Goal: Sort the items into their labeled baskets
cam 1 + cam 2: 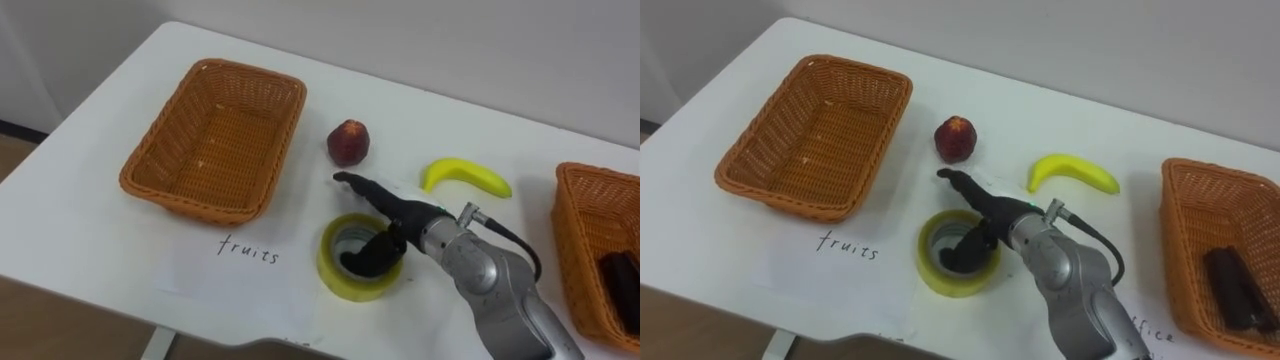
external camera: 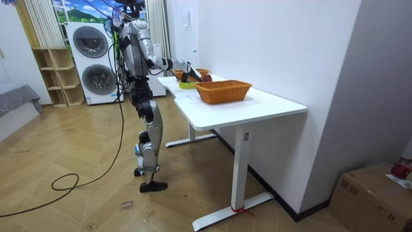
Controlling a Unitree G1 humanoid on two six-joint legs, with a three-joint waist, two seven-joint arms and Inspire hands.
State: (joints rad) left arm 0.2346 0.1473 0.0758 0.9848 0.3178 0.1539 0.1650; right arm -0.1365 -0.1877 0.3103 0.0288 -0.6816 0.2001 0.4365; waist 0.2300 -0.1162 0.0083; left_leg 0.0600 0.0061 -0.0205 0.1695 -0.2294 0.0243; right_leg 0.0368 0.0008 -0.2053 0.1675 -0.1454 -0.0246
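A yellow tape roll [image 1: 334, 272] lies flat on the white table [image 1: 100, 230], near its front edge. My right hand [image 1: 404, 224] is on the roll: the thumb reaches down into its hole over the right rim, while the fingers stretch straight toward a red apple [image 1: 348, 142] just behind. A yellow banana [image 1: 465, 177] lies to the right of the apple. The empty wicker fruit basket [image 1: 160, 150] stands at the left. A second wicker basket [image 1: 575, 235] at the right edge holds a dark object [image 1: 625, 285].
The handwritten word "fruits" [image 1: 248, 250] is on the tabletop in front of the left basket. In the room view I stand at the long side of the table [image 2: 257, 106], which is against a white wall, with washing machines [image 2: 96, 61] behind me.
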